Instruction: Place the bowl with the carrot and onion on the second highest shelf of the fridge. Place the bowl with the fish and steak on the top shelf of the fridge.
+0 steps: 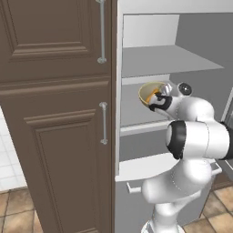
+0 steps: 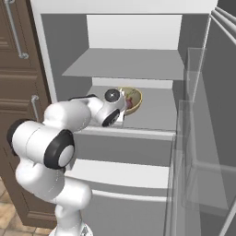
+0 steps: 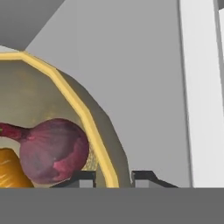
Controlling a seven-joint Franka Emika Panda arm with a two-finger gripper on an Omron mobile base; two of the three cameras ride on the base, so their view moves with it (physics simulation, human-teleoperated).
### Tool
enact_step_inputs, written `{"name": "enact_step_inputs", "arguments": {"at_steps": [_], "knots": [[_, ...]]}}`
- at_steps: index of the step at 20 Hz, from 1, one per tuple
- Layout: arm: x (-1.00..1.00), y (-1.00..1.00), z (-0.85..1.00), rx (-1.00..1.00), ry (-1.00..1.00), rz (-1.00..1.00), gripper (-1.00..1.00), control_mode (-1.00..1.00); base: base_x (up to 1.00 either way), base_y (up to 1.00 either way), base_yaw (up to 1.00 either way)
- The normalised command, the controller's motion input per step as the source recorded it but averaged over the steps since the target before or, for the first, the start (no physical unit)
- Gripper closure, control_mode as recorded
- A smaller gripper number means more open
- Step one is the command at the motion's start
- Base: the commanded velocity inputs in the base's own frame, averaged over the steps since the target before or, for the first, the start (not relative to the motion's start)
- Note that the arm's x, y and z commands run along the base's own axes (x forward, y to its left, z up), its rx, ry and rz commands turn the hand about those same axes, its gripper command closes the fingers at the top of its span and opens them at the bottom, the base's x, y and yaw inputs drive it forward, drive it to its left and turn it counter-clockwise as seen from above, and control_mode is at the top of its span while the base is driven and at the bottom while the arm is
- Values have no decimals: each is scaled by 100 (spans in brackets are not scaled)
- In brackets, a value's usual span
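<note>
The bowl (image 3: 52, 109), yellow-rimmed and holding the onion (image 3: 54, 151) and the carrot (image 3: 11, 168), sits over the second highest shelf (image 2: 156, 110) of the fridge (image 1: 182, 32), toward the front of that shelf; from these views we cannot confirm whether its base already rests on the shelf surface. We see the gripper (image 3: 113, 177) with its two fingertips (image 3: 85, 177) set narrowly on either side of the bowl's rim, so we judge that it has the bowl pinched by the rim wall. The top shelf (image 2: 133, 62) above carries nothing that we can see. We judge the step in hand to be the first placement, near its end. The next move calls for seating the bowl flat, parting the fingers, and withdrawing straight back so that the rim is not dragged.
</note>
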Motion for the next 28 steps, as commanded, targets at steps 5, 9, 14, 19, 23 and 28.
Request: {"name": "enact_step_inputs", "arguments": {"at_steps": [5,9,14,19,23,28], "knots": [[20,0,-2,0,0,0,-100,-100,0,0,0],[-16,0,6,0,-4,0,-100,-100,0,0,0],[-52,1,75,0,-14,0,-100,-100,0,0,0],[-99,0,93,0,-2,-1,-100,-100,0,0,0],[-100,0,74,0,0,0,-100,-100,0,0,0],[-100,2,94,0,11,0,-100,-100,0,0,0]]}}
